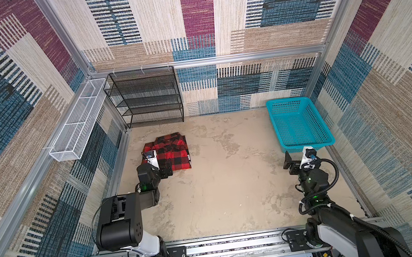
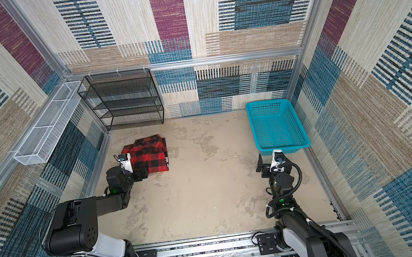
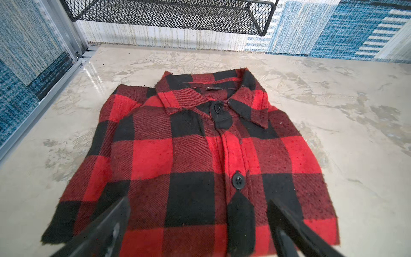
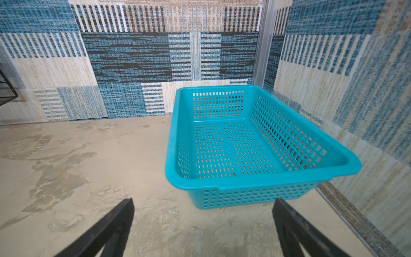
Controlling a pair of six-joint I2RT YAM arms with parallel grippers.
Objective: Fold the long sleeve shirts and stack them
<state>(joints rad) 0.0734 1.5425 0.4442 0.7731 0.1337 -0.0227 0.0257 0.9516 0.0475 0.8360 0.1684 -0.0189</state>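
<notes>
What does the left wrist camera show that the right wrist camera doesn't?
Only the left wrist view shows the red-and-black checked shirt, folded and buttoned, its collar at the end away from the camera, with the left pincer open over its near edge. Only the right wrist view shows the blue basket, empty, with the right pincer open just short of it. Both share the beige mottled table and the patterned wall.

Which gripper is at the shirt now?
The left gripper, open at the near edge of the plaid shirt; the right gripper faces the teal basket, far from the shirt.
</notes>
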